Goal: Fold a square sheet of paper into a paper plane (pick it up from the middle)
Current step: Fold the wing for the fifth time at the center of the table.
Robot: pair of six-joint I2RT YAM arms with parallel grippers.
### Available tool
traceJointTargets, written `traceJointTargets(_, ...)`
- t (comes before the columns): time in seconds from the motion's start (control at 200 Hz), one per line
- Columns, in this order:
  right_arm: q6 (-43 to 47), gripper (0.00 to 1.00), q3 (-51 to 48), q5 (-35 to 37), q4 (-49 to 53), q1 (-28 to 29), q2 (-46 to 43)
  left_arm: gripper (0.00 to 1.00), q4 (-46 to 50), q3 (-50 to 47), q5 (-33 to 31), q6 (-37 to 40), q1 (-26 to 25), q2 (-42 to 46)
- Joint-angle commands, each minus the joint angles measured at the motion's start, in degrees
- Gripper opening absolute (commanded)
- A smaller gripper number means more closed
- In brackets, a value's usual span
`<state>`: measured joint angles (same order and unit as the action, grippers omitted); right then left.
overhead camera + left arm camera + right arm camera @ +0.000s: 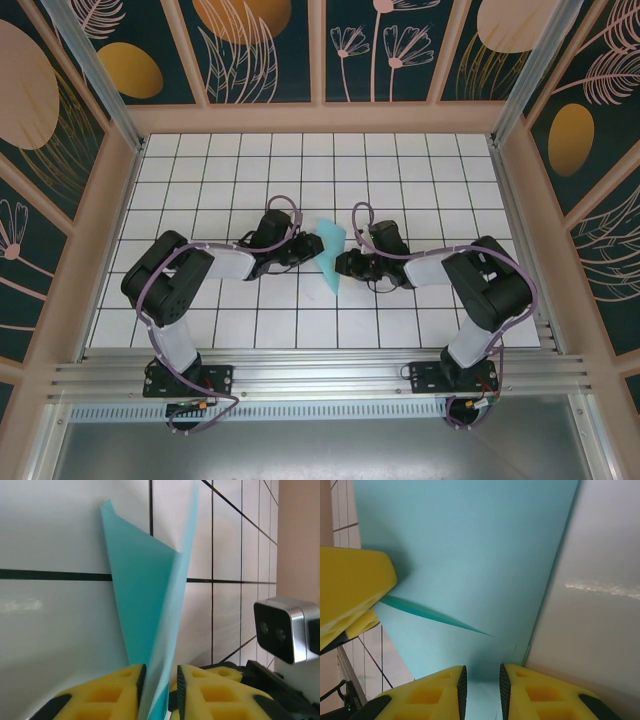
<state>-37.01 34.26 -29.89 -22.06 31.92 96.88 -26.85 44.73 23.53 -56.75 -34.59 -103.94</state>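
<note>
From the top external view, the bench [200, 160] is a white surface ruled into a dark-lined square grid, enclosed on three sides by pale wooden framing and wall panels [260, 50] painted dark teal with gold discs and pale pink flowers and leaves; an aluminium rail [320, 372] runs along the near edge, carrying both arm bases; near the middle of the grid the light cyan sheet of paper [331, 256], partly folded, stands on edge between the left end effector [312, 249] and the right end effector [346, 265], which meet it from opposite sides. In the left wrist view, the glossy bench [50, 530] fills the background, with a beige wall strip on the far right; the sheet of paper [145, 605] rises as a tall creased V, its lower end running between the yellow pads of the left end effector [159, 695], jaws narrow; a grey wrist camera [285, 630] sits to the right. In the right wrist view, the sheet of paper [470, 555] spreads above the bench [600, 580]; its lower edge is at the part-open jaws of the right end effector [481, 695].
</note>
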Motion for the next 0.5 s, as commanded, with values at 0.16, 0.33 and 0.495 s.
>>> traceJointTargets(0.16,1.51,0.35,0.02,7.57,2.90,0.90,-6.57,0.09,-1.31,-2.57,-3.32,-4.11,0.40,2.30)
traceJointTargets(0.33,6.52,0.42,-1.03,18.42,5.81,6.46,-14.65,0.08,-1.49,-4.47,-4.37,-6.71,0.19,4.22)
traceJointTargets(0.495,12.87,0.42,-3.10,35.31,4.98,15.68,-17.03,0.09,-1.32,-4.84,-4.50,-7.44,0.12,5.37)
